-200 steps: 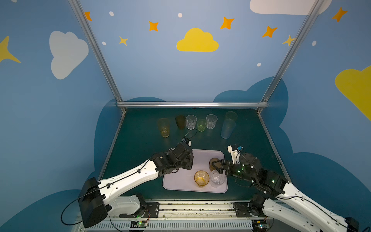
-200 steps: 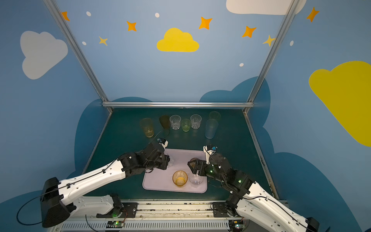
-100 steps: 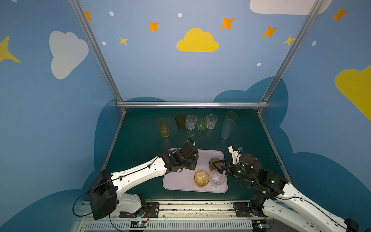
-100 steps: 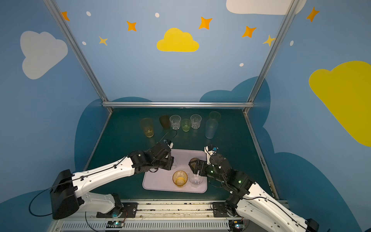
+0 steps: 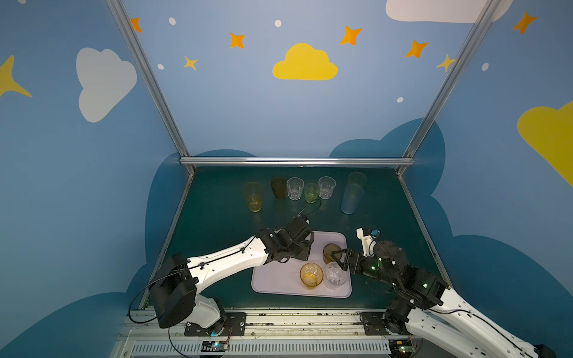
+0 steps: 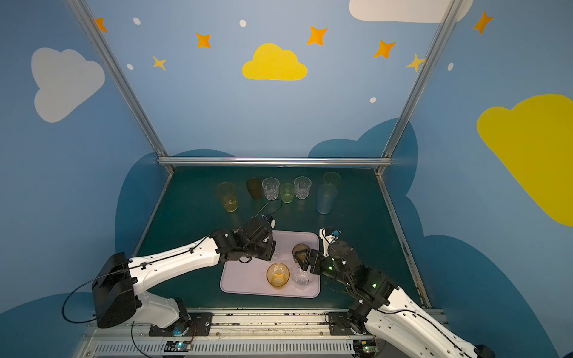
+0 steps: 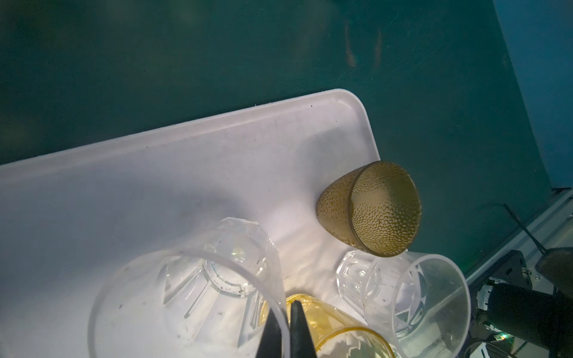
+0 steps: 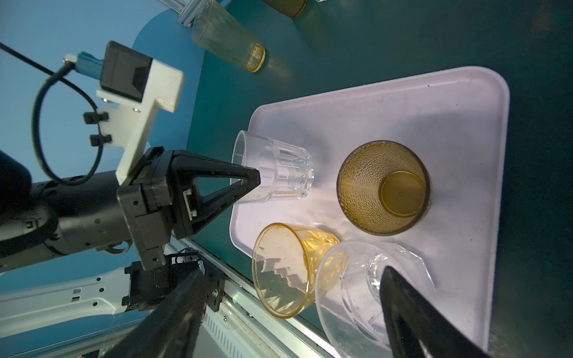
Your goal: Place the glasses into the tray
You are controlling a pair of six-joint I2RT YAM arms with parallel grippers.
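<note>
Now we lower the clear glass level onto the tray, near the middle, close to the brown glass. L gripper jaws pinch its rim; R gripper jaws wide, empty. Vs earlier frame, L arm has reached further over the tray; R has drawn back slightly.

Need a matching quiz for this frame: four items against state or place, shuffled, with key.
Items:
1. left gripper
2. right gripper
3. amber glass
4. pale blue glass

States or places:
A. stands on the table, beyond the tray
B. jaws open
C. shut on the rim of a clear glass
D. stands in the tray

Pairs: 1-C, 2-B, 3-D, 4-A
</note>
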